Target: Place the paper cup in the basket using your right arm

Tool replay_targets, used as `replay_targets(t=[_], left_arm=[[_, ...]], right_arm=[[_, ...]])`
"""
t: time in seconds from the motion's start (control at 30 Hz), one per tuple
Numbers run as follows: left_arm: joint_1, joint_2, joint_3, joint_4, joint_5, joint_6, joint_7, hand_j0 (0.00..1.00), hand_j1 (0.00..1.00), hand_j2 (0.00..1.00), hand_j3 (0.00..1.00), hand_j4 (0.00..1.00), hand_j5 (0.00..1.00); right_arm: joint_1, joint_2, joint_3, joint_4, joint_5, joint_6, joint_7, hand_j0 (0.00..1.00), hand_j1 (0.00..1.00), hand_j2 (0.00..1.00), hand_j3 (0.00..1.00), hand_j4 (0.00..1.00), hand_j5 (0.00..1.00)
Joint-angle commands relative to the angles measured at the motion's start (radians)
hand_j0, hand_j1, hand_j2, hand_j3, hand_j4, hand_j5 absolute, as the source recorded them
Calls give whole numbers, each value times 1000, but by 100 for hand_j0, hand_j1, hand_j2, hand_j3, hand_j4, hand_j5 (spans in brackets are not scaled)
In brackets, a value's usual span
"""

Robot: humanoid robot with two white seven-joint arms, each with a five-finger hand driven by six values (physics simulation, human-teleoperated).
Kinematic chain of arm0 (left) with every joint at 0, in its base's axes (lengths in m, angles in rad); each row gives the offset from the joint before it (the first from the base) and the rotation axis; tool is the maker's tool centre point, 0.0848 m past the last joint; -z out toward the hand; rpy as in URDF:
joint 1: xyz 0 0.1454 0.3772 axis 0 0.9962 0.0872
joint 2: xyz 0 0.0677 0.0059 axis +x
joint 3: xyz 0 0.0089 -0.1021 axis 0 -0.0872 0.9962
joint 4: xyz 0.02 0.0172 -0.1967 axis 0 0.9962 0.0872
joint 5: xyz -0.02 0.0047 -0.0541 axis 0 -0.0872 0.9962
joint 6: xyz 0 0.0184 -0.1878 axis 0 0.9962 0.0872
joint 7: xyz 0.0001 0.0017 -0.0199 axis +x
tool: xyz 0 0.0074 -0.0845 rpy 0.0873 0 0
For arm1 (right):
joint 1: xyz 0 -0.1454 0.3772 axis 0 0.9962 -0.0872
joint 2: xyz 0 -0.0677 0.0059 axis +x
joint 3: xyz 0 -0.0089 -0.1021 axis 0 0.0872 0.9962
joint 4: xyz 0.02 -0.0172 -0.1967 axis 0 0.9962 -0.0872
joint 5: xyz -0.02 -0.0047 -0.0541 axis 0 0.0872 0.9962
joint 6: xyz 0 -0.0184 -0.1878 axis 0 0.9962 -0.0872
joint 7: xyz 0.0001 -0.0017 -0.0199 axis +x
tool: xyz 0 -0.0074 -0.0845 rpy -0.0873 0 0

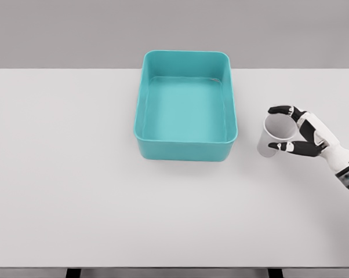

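Right hand (pixel 299 132) wraps the paper cup (pixel 274 134), dark fingers (pixel 282 110) over the rim and thumb below; grasp looks not yet closed on it. Cup is tilted, its open mouth facing the camera, right of the teal basket (pixel 185 152) and apart from it, on the white table (pixel 76 191). Basket holds nothing visible. Left arm out of sight.

Step in hand, by my reading: grasp phase, hand closing on the cup. Next move calls for a lift and travel left over the basket's right wall, then release inside.

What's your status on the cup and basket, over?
Right hand not yet shut on paper cup, right of the basket. Basket holds nothing. Left arm out of view. Nothing between cup and basket.
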Motion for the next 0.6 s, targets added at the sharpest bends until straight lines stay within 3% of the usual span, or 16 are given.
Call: replay_targets(t=[0.0, 0.57], left_arm=[[0, 0, 0, 0, 0, 0, 0, 100, 100, 100, 100, 100, 100], [0, 0, 0, 0, 0, 0, 0, 100, 100, 100, 100, 100, 100]], right_arm=[[0, 0, 8, 2, 28, -3, 7, 63, 63, 63, 63, 63, 63], [-156, 2, 45, -8, 43, -3, 7, 63, 63, 63, 63, 63, 63]])
